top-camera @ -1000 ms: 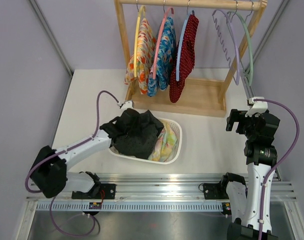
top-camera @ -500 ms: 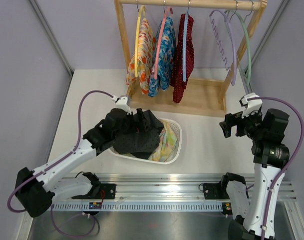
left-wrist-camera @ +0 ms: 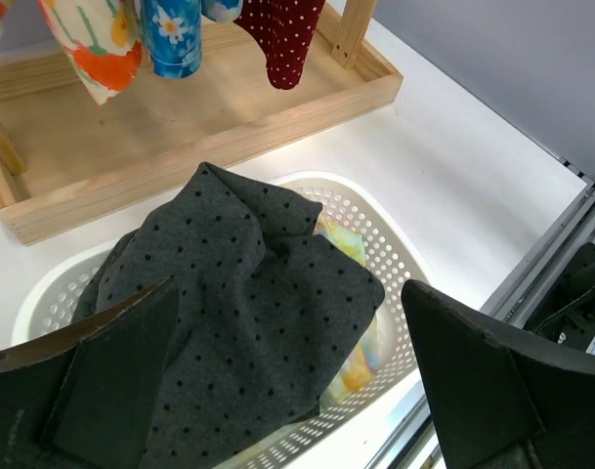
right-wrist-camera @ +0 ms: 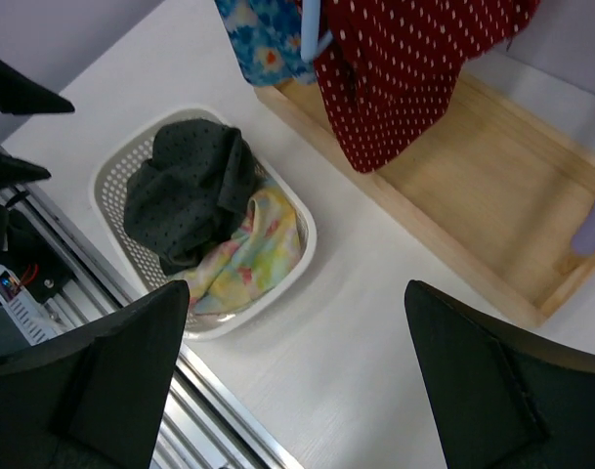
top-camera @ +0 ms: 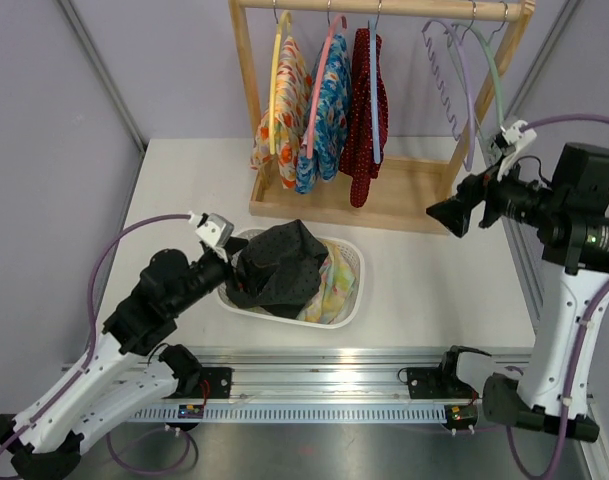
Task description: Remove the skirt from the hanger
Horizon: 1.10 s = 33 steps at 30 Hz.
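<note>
Skirt (top-camera: 276, 268) lies heaped in the basket (top-camera: 360, 282); left gripper (top-camera: 230, 264) gapes just beside it — right gripper (top-camera: 447, 217), also agape, near the rack (top-camera: 243, 100).

Bright, even, diffuse light from overhead in all three views. Counter (top-camera: 424, 290) near-white, close to blown out in the left wrist view. Shadows soft and short; faint one along basket (top-camera: 350, 305) rim. Dull sheen on metal rail (top-camera: 314, 362). Left tool (left-wrist-camera: 287, 288) and right tool (right-wrist-camera: 297, 285) read as dark, near-textureless shapes; backgrounds sharp.
</note>
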Tool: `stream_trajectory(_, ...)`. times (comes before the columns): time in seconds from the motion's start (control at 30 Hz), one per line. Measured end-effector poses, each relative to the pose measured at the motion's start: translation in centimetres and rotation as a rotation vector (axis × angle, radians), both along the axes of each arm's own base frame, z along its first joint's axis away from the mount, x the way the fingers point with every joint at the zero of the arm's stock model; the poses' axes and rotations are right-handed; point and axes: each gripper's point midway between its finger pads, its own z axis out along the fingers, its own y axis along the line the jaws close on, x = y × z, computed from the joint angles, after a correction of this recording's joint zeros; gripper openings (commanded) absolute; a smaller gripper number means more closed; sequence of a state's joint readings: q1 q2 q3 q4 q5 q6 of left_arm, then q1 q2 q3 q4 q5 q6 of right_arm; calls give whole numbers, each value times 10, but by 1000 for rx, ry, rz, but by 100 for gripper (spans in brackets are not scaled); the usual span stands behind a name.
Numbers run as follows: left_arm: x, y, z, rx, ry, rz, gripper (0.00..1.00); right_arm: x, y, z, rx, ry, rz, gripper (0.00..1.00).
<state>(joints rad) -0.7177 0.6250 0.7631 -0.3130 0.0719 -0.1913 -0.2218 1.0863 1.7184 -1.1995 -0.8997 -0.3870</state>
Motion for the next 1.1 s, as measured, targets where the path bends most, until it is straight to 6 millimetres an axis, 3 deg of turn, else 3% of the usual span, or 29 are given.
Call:
stream_trajectory(0.13,-14,13,-2,-37,-34,5,99,28,32,31,2,-15,87,99)
stream_trajectory(0.27,-19,21,-10,-44,-6,29,99,70,71,43,-10,-11,127,100)
stream_trajectory(0.43,-23,32,-17,-55,39,85,99,140,102,46,-49,-40,-29,99)
stream_trajectory(0.53,-24,37,-18,-83,50,114,99,170,119,47,-75,-93,-178,100)
stream_trajectory(0.67,-24,42,-27,-97,79,144,99,193,129,55,-102,-184,-352,94)
stream_trajectory(0.73,-24,43,-30,-95,92,154,99,203,123,63,-98,-223,-434,83)
stream_trajectory(0.83,-24,43,-33,-97,105,161,99,213,109,71,-88,-259,-530,76)
stream_trajectory(1.03,-24,43,-33,-105,113,163,99,221,105,73,-77,-270,-582,70)
stream_trajectory(1.1,-25,43,-33,-106,116,163,99,224,107,68,-79,-260,-583,62)
